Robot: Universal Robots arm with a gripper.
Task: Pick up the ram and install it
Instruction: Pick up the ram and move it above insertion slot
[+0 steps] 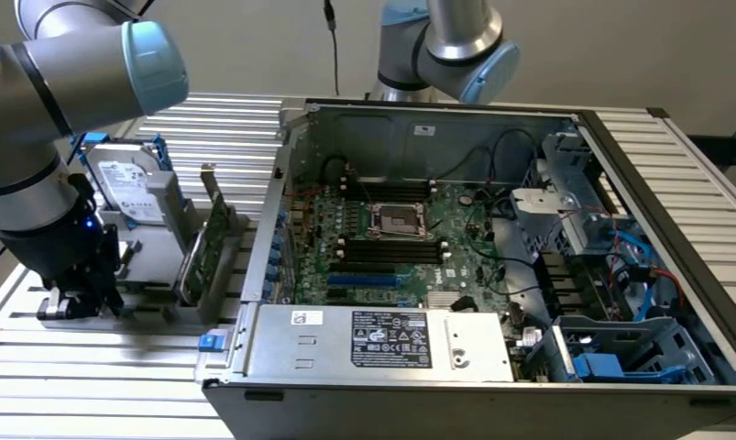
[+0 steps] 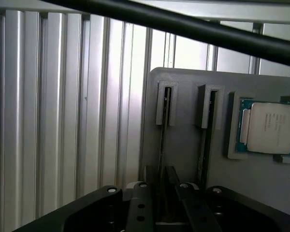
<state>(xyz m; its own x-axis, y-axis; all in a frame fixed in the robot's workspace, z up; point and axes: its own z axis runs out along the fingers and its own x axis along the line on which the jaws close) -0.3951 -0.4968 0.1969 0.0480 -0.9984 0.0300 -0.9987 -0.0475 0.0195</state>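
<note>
Claw (image 2: 162, 182), with jaws apart, is straddling the ram (image 2: 163, 130) — seemingly not yet pinching it — which is standing edge-on in a grey holder (image 2: 183, 145) on the counter (image 2: 63, 121); pick-up is only beginning, and the motherboard slots (image 1: 392, 246) are sitting empty.
</note>
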